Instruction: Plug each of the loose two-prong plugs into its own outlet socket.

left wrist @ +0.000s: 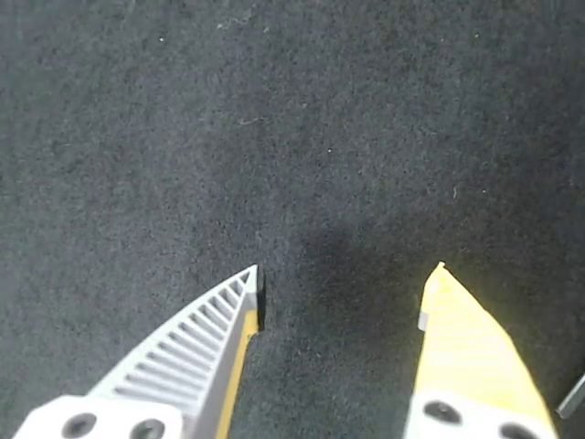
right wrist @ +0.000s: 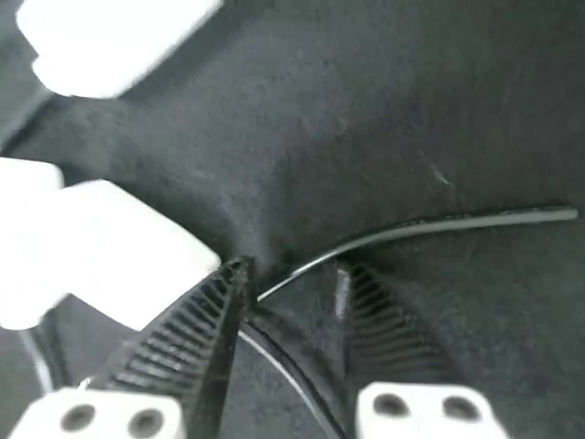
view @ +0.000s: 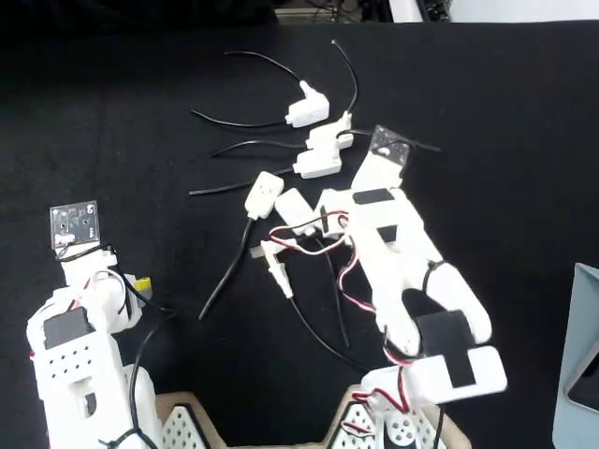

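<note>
Black cloth counter, and all the task hardware spreads from upper centre to below the middle in the high view: a cluster of white plugs and sockets with thin black leads fanning out to the left and up. From up there you can't tell which bodies are plugs and which are sockets, nor whether any pair is mated. The left arm is low in the left corner, well apart from the cluster, with a marker card on top. Its wrist view gives you what the high view doesn't: the left hand is spread wide, one white finger and one yellow, with nothing between them and bare cloth underneath. The right arm reaches up from the bottom centre to the edge of the cluster. Its black fingers are lost against the cloth from above, so go by its wrist view: the right hand is at a narrow gap, tips down at the cloth, with a black wire running through the gap but not pinched. A white connector body lies just beside one fingertip, and a second white body lies farther off. A blue-grey object stands at the right edge of the high view.
</note>
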{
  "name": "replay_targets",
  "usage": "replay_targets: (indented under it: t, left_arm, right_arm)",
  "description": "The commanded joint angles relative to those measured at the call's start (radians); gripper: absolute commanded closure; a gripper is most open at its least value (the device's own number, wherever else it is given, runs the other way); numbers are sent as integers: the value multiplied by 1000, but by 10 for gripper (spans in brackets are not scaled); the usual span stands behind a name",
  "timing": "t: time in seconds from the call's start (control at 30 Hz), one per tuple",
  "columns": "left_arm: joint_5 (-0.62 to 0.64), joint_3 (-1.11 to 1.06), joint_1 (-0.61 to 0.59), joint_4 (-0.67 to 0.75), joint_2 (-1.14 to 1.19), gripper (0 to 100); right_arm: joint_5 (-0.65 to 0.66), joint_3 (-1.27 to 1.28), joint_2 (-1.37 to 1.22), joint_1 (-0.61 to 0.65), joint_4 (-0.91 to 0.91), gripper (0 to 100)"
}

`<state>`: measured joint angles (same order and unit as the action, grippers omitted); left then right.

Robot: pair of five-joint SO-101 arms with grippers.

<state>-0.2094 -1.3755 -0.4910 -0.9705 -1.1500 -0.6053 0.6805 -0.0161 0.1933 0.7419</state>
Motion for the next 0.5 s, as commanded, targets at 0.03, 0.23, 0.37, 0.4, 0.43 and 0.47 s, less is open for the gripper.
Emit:
replay_targets:
  t: [0.03, 0.23, 0.37, 0.4, 0.43, 0.47]
  left_arm:
    - [5, 5, 10, 23, -12, 716]
    - [5, 5, 10, 23, -12, 716]
    - [5, 5, 10, 23, -12, 716]
    - [5, 5, 10, 23, -12, 716]
    - [5, 5, 10, 23, -12, 716]
    - [5, 5, 10, 23, -12, 716]
  right_arm:
    - [-6, -93, -61, -11, -9, 902]
    - [25, -105, -38, -12, 37, 987]
    - [48, -119, 90, -12, 152, 987]
    - [61, -116, 137, -12, 175, 987]
    - [78, -113, 185, -12, 195, 987]
    - [97, -111, 232, -12, 213, 987]
